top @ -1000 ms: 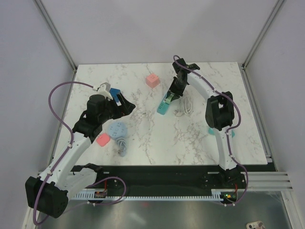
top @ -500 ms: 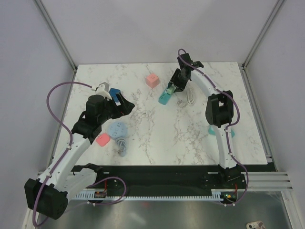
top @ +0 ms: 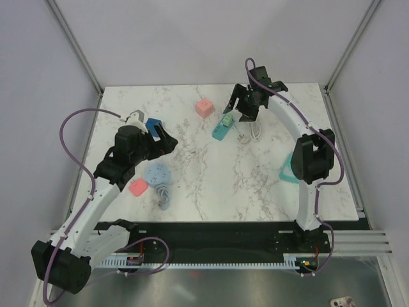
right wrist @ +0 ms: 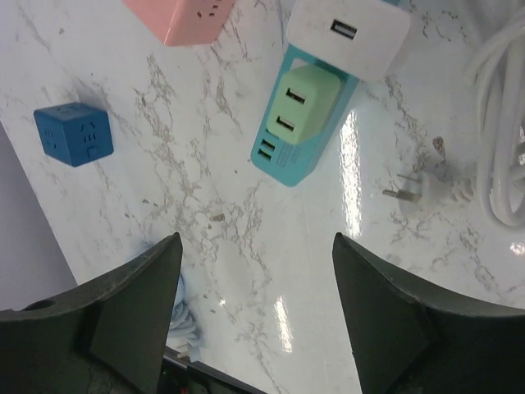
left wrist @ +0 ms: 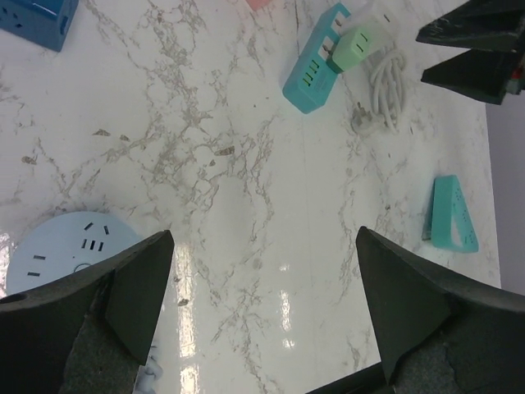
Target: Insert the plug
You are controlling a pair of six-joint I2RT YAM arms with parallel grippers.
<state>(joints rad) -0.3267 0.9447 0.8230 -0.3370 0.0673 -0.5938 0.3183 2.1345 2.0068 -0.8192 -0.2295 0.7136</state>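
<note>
**Desk:** Where's the plug, and what are the claws doing?

**Me:** The green plug [right wrist: 302, 103] sits in the teal power strip [right wrist: 291, 164], right next to a white USB charger [right wrist: 349, 31] on the same strip. My right gripper [right wrist: 256, 240] hangs above it with its jaws spread wide and nothing in them. My left gripper [left wrist: 264, 232] is fully spread and empty too, well away, over the round pale-blue socket [left wrist: 70, 250].

**Desk:** What worries you from here?

**Me:** I can't tell whether the plug is pressed fully home. It looks flush, but from above a half-seated block would look much the same. The strip is light, smooth plastic on a glossy marble-print table [right wrist: 205, 222], so I reckon any nudge would slide it. The coiled white cable [right wrist: 500, 123] lies just beside it with its bare prongs [right wrist: 410, 190] pointing out, and a fingertip could snag a loop

**Desk:** Anything else close by?

**Me:** A pink cube socket [right wrist: 184, 16] and a blue cube socket [right wrist: 74, 135]. Both are hard, square-edged and well clear
</note>
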